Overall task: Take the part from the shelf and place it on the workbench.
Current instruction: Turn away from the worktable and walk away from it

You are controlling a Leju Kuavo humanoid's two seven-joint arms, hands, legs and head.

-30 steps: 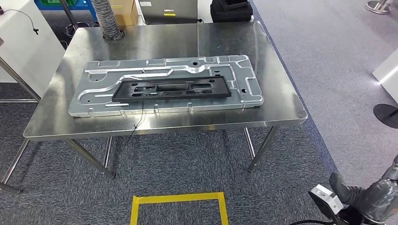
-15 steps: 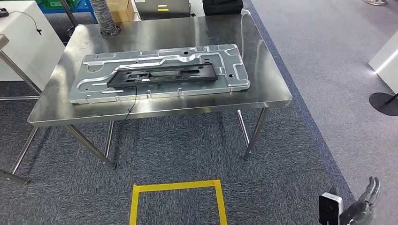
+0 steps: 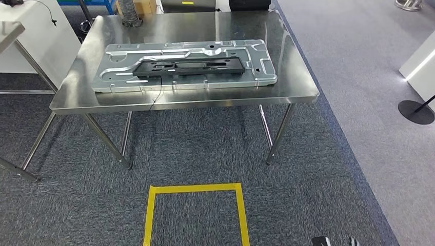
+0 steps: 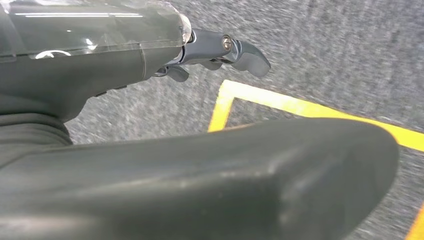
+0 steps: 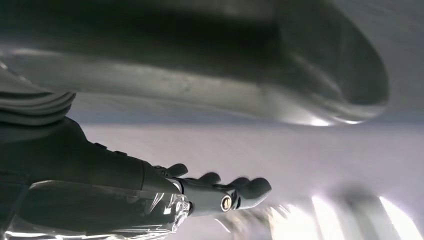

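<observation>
Yellow floor square (image 3: 196, 215) before workbench (image 3: 297, 87)

A steel table (image 3: 92, 100) stands on grey carpet (image 3: 205, 154). A large silver metal panel (image 3: 256, 77) lies flat on it, with a black frame (image 3: 190, 65) resting on top.

Part (image 3: 190, 65) atop plate (image 3: 256, 72) on workbench (image 3: 297, 87); taped floor square (image 3: 152, 215) before the workbench.

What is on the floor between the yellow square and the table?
Just bare grey carpet lies between the yellow square and the table, as the head view shows.
</observation>
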